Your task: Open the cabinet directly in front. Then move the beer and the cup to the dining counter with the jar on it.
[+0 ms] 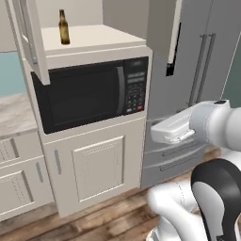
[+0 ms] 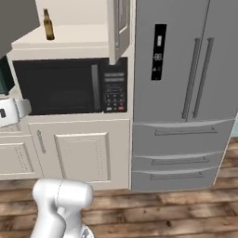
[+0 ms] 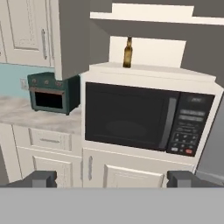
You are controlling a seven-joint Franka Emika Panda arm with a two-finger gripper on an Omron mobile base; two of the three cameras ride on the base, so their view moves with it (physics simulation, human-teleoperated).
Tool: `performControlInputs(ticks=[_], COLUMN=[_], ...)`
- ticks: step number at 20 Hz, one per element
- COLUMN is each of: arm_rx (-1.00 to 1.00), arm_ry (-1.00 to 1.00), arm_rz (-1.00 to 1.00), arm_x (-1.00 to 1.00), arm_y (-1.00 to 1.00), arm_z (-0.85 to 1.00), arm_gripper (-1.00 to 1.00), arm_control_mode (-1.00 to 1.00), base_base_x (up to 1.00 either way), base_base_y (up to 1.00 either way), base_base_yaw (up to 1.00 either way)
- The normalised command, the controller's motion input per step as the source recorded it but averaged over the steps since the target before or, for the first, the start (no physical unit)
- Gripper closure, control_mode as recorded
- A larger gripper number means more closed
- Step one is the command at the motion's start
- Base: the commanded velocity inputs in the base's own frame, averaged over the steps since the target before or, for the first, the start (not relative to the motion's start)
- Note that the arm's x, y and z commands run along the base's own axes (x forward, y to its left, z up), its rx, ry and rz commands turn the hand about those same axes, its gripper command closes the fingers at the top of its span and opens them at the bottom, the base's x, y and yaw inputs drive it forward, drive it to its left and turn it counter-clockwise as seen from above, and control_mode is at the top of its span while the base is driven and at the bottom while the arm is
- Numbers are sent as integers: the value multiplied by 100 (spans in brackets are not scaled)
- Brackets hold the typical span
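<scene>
The cabinet (image 1: 101, 38) above the microwave stands open, both doors swung out, as seen in the right base view (image 2: 118, 28) and the hand view (image 3: 68, 39). On its pale shelf the beer (image 1: 63, 28) stands upright near the left side, a slim brown bottle (image 2: 48, 25) (image 3: 127, 52). My gripper (image 3: 113, 179) is open and holds nothing; its fingertips (image 3: 41, 177) sit far apart, well back from the cabinet and lower than the shelf. The cup, the dining counter and the jar are out of view.
A black microwave (image 1: 92, 92) sits under the shelf, over a cream lower door (image 1: 96, 167). A steel fridge (image 2: 186, 93) stands to the right. To the left, a marble worktop (image 3: 30, 116) carries a dark green oven (image 3: 52, 92). The floor is wood.
</scene>
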Motion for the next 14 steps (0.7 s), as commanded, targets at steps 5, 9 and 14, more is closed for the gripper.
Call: performControlInputs(ticks=[5,9,14], arm_rx=[0,0,0], arm_ry=[0,0,0], arm_rz=[0,0,0], arm_x=[0,0,0], arm_y=[0,0,0], arm_z=[0,0,0], arm_gripper=[-100,-100,-100], arm_control_mode=[100,100,100], base_base_x=[98,66,0], base_base_y=[0,0,-1], base_base_yaw=[-3,5,1])
